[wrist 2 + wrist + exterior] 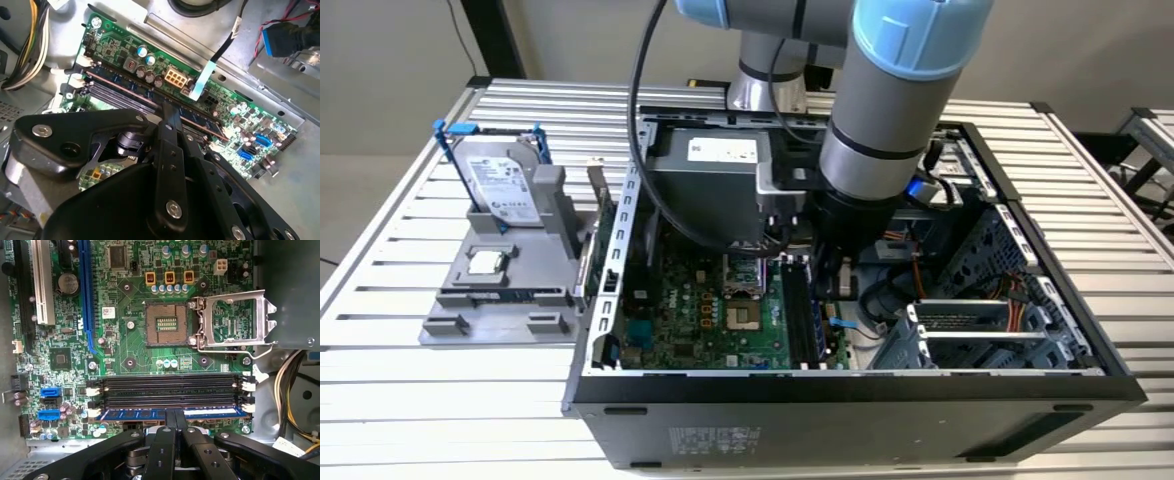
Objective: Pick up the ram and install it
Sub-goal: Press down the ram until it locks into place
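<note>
The ram is a long dark-blue stick standing in the outermost memory slot of the green motherboard, between white end latches. In the second wrist view the ram runs along the board's edge. My gripper is shut, its two black fingers side by side along the stick's length with the tips on the ram's upper edge near its middle. In the exterior view the gripper reaches down inside the open computer case, right over the ram.
Three black memory slots lie beside the ram. The CPU socket has its metal frame swung open. A power supply, cables and a drive cage crowd the case. Outside, a grey holder carries a hard drive and a CPU chip.
</note>
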Tool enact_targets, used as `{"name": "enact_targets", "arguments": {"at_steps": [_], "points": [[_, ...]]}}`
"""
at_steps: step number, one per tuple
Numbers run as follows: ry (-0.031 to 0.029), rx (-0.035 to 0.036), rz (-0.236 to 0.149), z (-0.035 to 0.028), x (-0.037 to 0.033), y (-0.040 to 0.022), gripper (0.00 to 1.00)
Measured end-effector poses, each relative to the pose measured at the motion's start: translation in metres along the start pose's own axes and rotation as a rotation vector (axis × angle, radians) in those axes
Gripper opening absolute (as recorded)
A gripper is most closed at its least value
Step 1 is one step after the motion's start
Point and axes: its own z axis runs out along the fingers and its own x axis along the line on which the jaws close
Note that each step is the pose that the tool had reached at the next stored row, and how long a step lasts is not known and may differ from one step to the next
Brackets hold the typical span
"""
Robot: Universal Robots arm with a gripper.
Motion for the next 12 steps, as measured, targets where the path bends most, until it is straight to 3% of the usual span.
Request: {"name": "enact_targets", "arguments": {"at_steps": [8,10,12], "points": [[0.0018,-0.0004,0.000,0.0137,0.0003,-0.0001,0.00],[0.0031,-0.0006,0.000,0.0130,-0.0001,-0.0002,0.00],[-0.0030,0.0005,0.000,0.0076,-0.0004,-0.0001,0.00]]}}
